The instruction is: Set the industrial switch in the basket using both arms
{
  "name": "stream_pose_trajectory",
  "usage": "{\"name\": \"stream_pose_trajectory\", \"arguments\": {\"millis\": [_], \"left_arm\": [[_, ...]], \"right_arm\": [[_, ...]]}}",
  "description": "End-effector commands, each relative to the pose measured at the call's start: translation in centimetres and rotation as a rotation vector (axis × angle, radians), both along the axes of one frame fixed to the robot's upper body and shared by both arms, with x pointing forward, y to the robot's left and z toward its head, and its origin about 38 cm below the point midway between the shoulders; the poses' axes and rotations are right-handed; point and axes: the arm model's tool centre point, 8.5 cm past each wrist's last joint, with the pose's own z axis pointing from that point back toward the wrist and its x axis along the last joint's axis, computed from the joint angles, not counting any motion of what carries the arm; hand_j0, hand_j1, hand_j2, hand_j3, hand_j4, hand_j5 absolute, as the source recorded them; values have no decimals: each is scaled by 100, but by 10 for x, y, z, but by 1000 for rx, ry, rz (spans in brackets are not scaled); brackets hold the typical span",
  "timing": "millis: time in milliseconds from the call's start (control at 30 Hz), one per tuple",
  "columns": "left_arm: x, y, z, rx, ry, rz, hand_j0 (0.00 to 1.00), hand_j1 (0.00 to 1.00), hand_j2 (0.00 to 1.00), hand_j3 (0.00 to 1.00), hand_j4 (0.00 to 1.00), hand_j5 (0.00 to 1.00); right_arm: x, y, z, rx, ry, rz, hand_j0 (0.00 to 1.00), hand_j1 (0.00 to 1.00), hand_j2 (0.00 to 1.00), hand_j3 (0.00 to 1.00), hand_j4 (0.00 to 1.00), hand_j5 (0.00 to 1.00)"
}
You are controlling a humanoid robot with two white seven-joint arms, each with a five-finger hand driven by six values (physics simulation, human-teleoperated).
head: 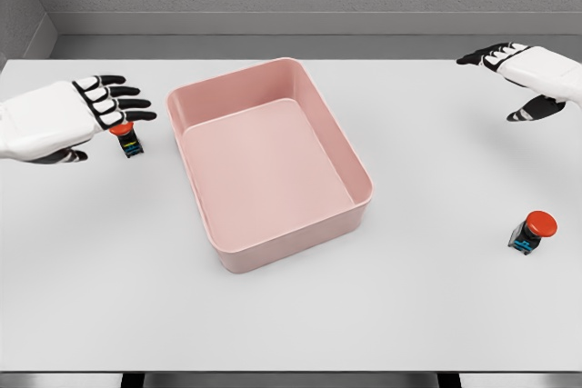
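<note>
White worktop [291, 315] fills the view. Pink basket [269, 161] sits at centre, turned slightly, nothing in it. Left hand [86, 111] at 9 o'clock, fingers spread and extended, holding nothing, hovering just above and beside the left switch [128, 138], a small red-capped industrial switch just off the basket's 9 o'clock wall; contact unclear from this angle, probably not touching. Right hand [523, 74] at 2 o'clock, fingers spread, thumb out, holding nothing, well apart from the right switch [533, 232], which stands on the worktop at 4 o'clock, outside the basket.
</note>
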Motion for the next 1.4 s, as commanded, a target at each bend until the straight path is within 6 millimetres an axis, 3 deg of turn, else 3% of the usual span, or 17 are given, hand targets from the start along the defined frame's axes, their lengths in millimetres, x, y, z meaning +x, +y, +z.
{"name": "stream_pose_trajectory", "arguments": {"millis": [0,200,300,500,533,700,900,1367], "left_arm": [[-1,-1,-3,-10,19,-3,100,100,100,100,100,100],[12,8,2,24,-13,31,100,100,100,100,100,100],[31,-3,-13,43,19,17,100,100,100,100,100,100],[32,-10,-23,78,14,4,100,100,100,100,100,100],[34,-4,-23,79,14,20,93,93,93,93,93,93],[36,1,-25,82,21,37,85,85,85,85,85,85],[49,-2,-32,82,12,56,86,86,86,86,86,86],[69,12,-55,119,56,122,87,87,87,87,87,87]], "right_arm": [[-1,-1,1,5,-1,-2,100,100,100,100,100,100],[-11,-24,2,-60,20,-27,100,100,100,100,100,100],[-18,-41,13,-102,16,-48,100,100,100,100,100,100],[-40,-40,21,-209,39,21,100,100,100,100,100,100],[-42,-36,21,-213,40,36,100,100,100,100,100,100],[-54,-29,13,-254,78,83,100,100,100,100,100,100],[-77,-41,-1,-296,138,88,100,100,100,100,100,100],[-100,-52,-6,-338,186,96,100,100,100,100,100,100]]}}
